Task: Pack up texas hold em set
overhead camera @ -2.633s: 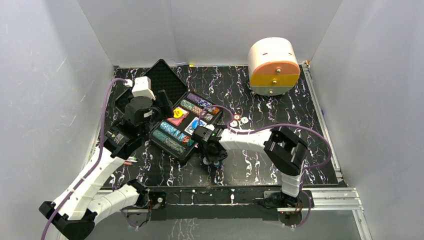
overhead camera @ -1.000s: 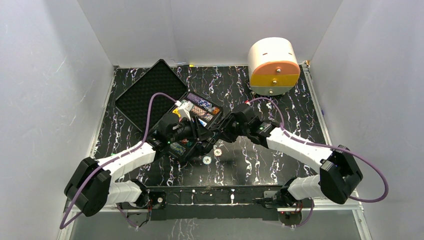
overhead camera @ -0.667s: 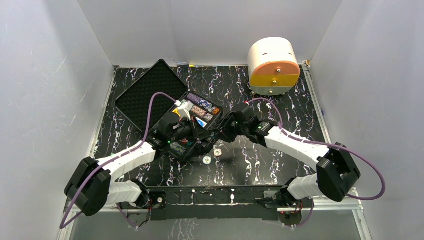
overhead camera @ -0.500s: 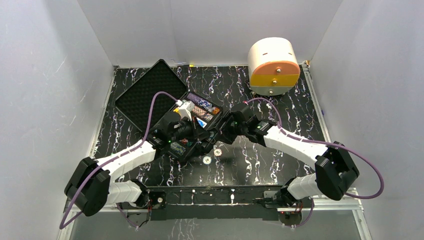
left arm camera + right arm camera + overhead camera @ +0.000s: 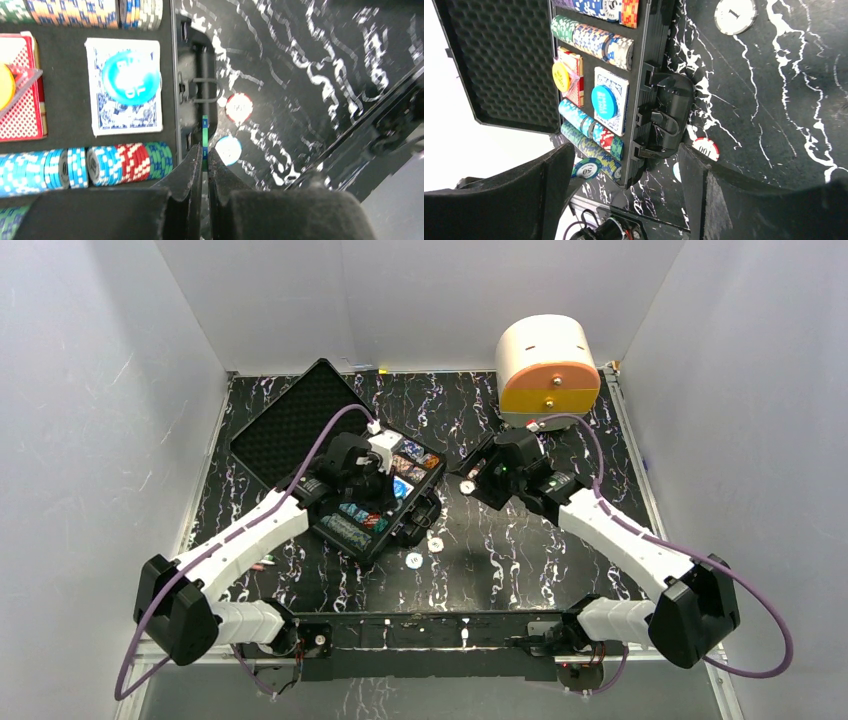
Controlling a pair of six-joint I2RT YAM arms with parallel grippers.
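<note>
The black case (image 5: 352,540) of the texas hold em set lies open, its foam lid (image 5: 285,430) folded back to the left. Rows of chips (image 5: 125,162), a blue deck (image 5: 127,117) under a blue disc (image 5: 131,77) and a red deck (image 5: 20,110) fill the tray. My left gripper (image 5: 205,150) hangs over the case's handle edge, shut on a green-and-blue chip (image 5: 205,132) held on edge. That chip (image 5: 586,169) reads 50 in the right wrist view. My right gripper (image 5: 625,150) is open, holds nothing, and hovers to the right of the case (image 5: 651,55).
Loose chips lie on the black marbled table: a red-and-white one (image 5: 239,107), a white-and-blue one (image 5: 228,150), and a white one (image 5: 735,12) farther back. A white-and-orange drawer box (image 5: 547,375) stands at the back right. White walls enclose the table.
My right gripper has opened and drawn back to the right, away from the case. My left gripper has shut on the green chip and moved back over the case.
</note>
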